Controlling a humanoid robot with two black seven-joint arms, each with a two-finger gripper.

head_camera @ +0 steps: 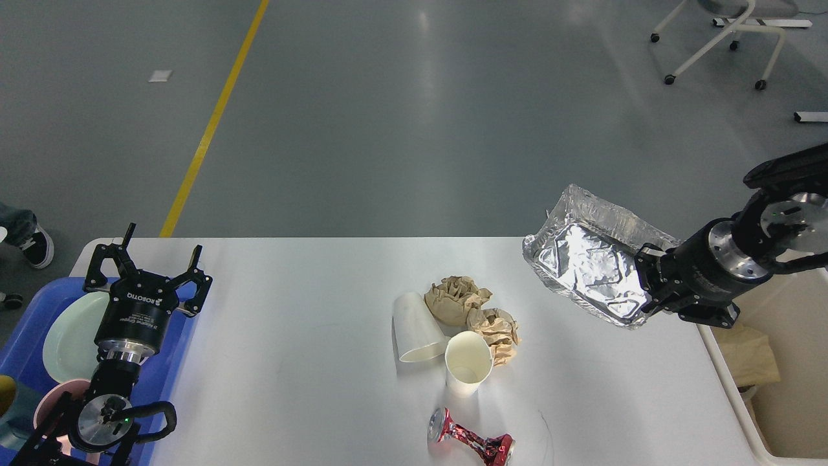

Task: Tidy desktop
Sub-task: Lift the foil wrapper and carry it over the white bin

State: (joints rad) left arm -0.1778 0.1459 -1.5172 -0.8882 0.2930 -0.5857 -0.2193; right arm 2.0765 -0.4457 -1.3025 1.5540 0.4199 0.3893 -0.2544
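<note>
The white desktop (310, 310) holds a white paper cup on its side (415, 329), an upright paper cup (467, 362), two crumpled brown paper balls (456, 299) (498, 329) and a crushed red can (471, 440). My right gripper (647, 279) is shut on the edge of a crumpled foil tray (592, 255) and holds it tilted in the air above the desktop's right end. My left gripper (145, 262) is open and empty at the desktop's left edge, over the blue tray.
A blue tray (26, 330) at the left holds a pale green plate (71, 336) and a pink cup (55, 401). A cream-white bin (744, 408) with brown paper inside stands at the right. A person's shoe (39, 246) is on the floor at far left.
</note>
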